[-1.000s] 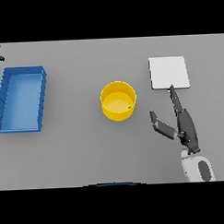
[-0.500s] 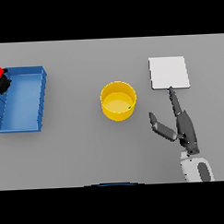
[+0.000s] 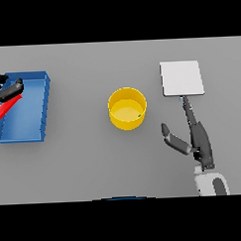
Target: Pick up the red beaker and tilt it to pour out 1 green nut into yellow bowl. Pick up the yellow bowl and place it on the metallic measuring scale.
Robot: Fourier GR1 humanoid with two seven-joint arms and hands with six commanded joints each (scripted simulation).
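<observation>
While the left hand [image 3: 9, 90] grips the red beaker [image 3: 4, 110] over the blue tray [image 3: 42, 103], the right hand [image 3: 195, 139] rests open-fingered between the yellow bowl [image 3: 127, 108] and the scale [image 3: 181, 78].

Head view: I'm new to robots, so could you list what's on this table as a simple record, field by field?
Table: grey table
Centre: yellow bowl, upright, with a tiny green speck at its inner right wall
Right rear: metallic measuring scale, flat, nothing on it
Left: blue tray
Left hand: left hand at the left edge over the tray, curled round the tilted red beaker
Right hand: right hand near the scale, fingers straight, holding nothing
Bowl and scale: apart
</observation>
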